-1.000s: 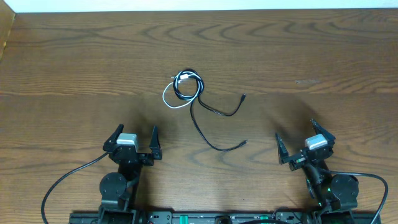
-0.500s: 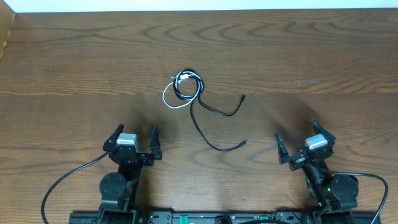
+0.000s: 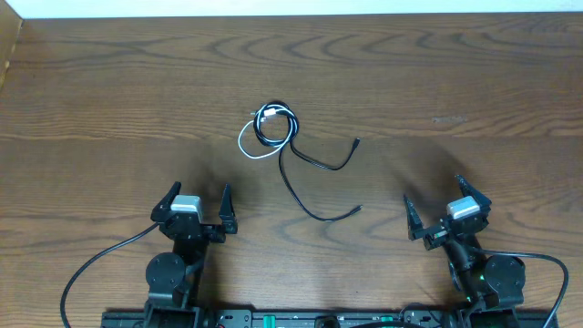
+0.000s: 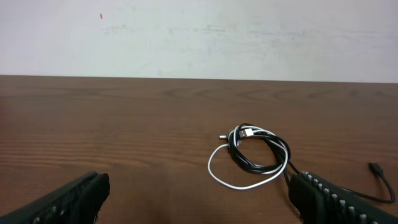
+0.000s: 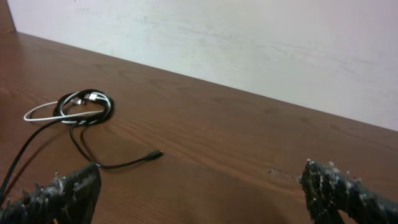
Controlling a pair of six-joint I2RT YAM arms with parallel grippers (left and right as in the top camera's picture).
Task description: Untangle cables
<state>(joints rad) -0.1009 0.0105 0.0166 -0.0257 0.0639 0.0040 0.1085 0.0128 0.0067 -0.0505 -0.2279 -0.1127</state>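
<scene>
— Both claws first: what state?
— Left claw [image 3: 199, 191] and right claw [image 3: 433, 189] are spread wide and hold nothing, raised above the near part of the surface [image 3: 455, 82].
— And the cables [image 3: 272, 115]?
— Farther out, well apart from both claws, between them but nearer the left one.
— Any change from a second ago?
— None; arms and cords sit as before.
— Their look?
— The black cords [image 3: 281, 169] are coiled in a small bundle overlapping a white loop [image 3: 240, 142]. Two black tails trail rightward and end in small plugs.

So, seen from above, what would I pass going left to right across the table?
left gripper → white cable loop → coiled black cables → loose black plug ends → right gripper
</scene>
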